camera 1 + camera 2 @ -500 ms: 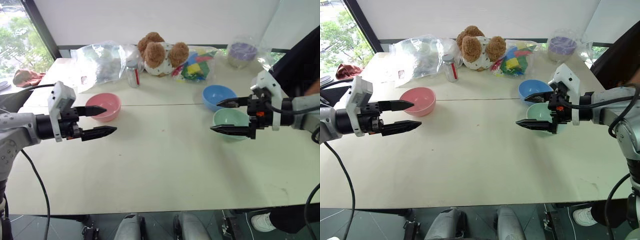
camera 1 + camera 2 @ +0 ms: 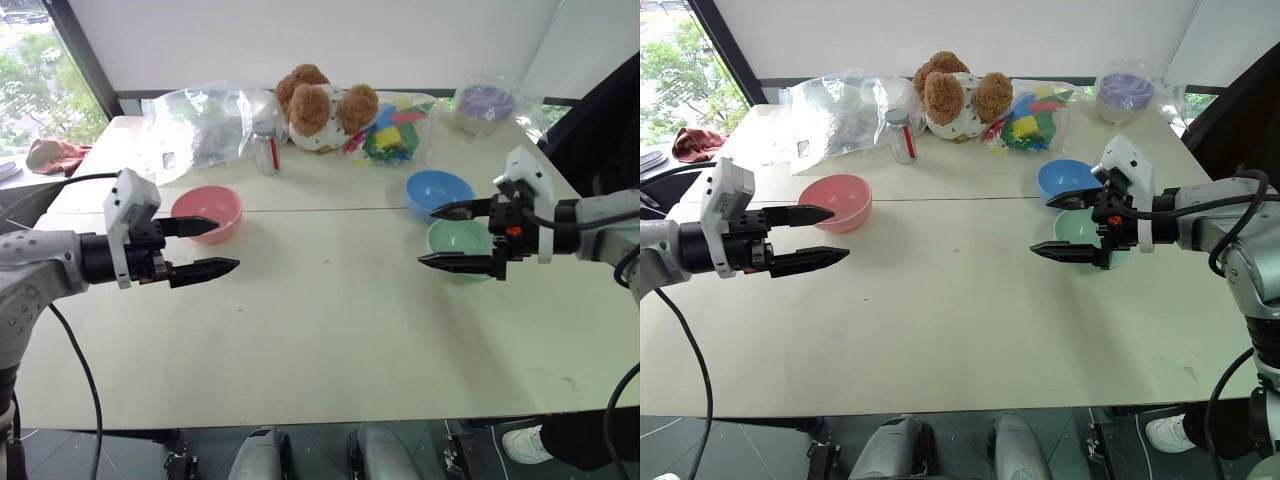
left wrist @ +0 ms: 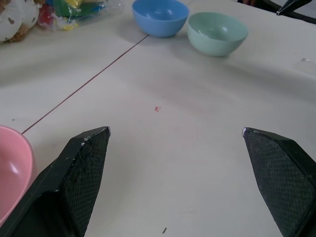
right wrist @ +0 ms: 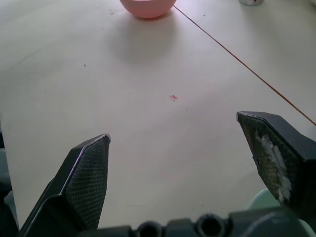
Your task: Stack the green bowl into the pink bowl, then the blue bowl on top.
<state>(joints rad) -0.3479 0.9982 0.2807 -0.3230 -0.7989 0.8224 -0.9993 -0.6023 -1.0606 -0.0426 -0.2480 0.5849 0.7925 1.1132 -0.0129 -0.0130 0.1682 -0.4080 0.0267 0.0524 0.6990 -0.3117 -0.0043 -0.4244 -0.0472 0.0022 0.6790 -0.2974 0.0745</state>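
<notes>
The pink bowl point(image 2: 209, 211) sits on the left half of the table, upright and empty. Over on the right, the blue bowl point(image 2: 438, 191) stands just behind the green bowl point(image 2: 462, 241), the two nearly touching. My left gripper point(image 2: 207, 247) hovers open above the table right beside the pink bowl, pointing toward the middle. My right gripper point(image 2: 440, 236) is open too, held above the green bowl's near-left side, fingers aimed at the table's centre. Nothing is held. In the left wrist view the green bowl point(image 3: 217, 32) and blue bowl point(image 3: 160, 16) lie ahead.
Along the back of the table point(image 2: 320, 330) lie a clear plastic bag point(image 2: 200, 122), a small bottle point(image 2: 265, 150), a teddy bear point(image 2: 322, 107), a bag of coloured pieces point(image 2: 392, 130) and a bagged purple item point(image 2: 484, 103). A person in dark clothing point(image 2: 600, 120) stands at the right.
My left gripper has shifted slightly toward the table's middle and lower in view; the right gripper has edged left a little. The bowls have not moved.
</notes>
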